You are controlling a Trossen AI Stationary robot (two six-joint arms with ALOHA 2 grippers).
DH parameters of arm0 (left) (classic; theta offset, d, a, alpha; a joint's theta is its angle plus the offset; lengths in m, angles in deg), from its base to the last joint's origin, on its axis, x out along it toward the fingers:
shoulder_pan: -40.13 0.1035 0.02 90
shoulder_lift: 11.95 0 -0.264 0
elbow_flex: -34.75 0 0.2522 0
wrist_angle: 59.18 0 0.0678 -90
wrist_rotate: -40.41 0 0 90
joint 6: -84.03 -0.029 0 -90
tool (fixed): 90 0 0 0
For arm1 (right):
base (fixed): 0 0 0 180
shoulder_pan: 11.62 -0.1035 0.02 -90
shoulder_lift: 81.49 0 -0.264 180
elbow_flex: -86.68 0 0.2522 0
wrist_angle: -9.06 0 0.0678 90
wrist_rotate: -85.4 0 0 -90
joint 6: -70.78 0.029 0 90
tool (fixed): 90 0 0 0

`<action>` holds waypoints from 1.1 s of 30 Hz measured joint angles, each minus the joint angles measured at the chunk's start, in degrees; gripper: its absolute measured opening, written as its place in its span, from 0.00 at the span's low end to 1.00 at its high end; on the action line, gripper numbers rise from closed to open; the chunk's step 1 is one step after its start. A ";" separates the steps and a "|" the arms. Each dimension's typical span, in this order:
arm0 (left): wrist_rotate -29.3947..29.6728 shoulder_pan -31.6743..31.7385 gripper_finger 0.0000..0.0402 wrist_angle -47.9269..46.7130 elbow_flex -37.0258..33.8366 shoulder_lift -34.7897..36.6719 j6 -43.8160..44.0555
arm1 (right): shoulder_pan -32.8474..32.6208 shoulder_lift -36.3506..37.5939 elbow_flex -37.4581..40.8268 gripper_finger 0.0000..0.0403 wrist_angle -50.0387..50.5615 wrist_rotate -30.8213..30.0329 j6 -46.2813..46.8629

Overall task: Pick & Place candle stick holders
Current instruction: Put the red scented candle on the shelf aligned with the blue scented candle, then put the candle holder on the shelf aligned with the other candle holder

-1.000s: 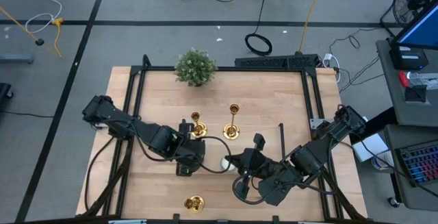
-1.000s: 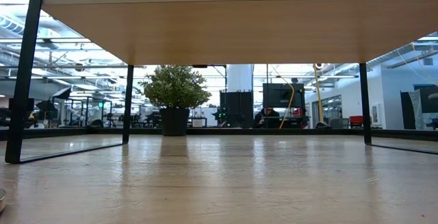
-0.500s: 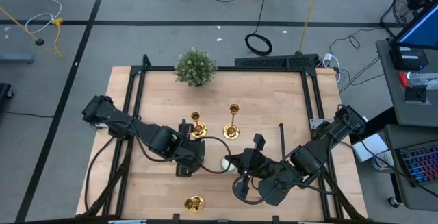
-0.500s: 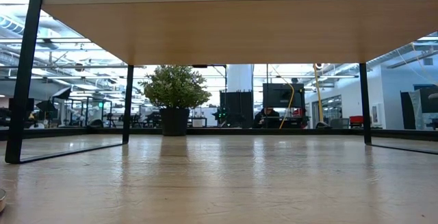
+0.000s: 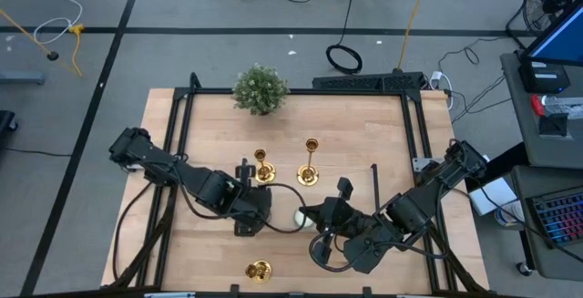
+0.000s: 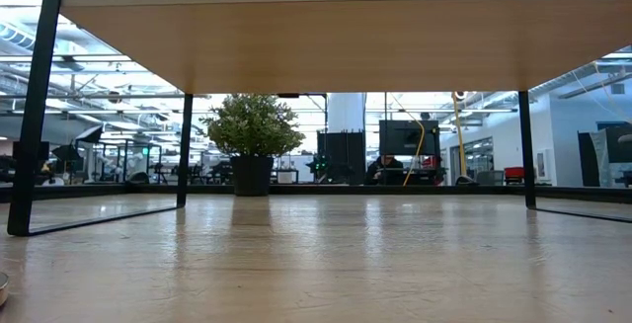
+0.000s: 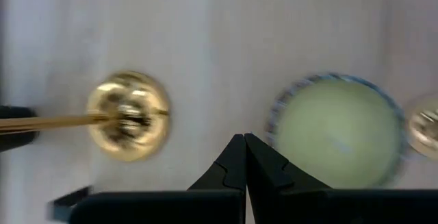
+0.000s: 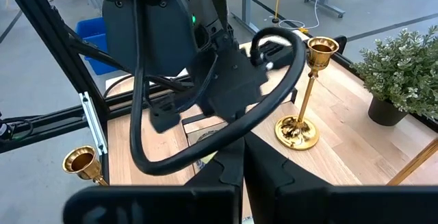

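Nothing is shifting since earlier | left gripper (image 5: 258,209) clenched empty, right gripper (image 5: 316,216) likewise | nearest upright shiny gold metal candlestick (image 5: 262,168), nearer to bushy green plant (image 5: 260,88) than its taller twin (image 5: 310,163), is standing just beyond left gripper.

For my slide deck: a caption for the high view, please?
Two shut grippers, left and right, meet mid-table near three shiny gold metal candlesticks, beside a bushy green potted plant.

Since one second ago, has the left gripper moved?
No: in the high view the left gripper is still in the same spot.
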 joint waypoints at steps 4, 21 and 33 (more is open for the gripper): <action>6.11 -0.56 0.00 -0.06 0.00 0.45 1.53 | 0.00 0.00 0.00 0.00 0.00 0.00 0.00; 15.61 -6.93 0.00 1.38 0.11 11.05 9.58 | 0.37 2.61 0.00 0.00 -0.02 -3.13 -1.07; 12.73 -17.76 0.00 1.95 0.13 17.38 14.83 | 0.76 5.99 0.00 0.00 -7.97 -3.50 -8.80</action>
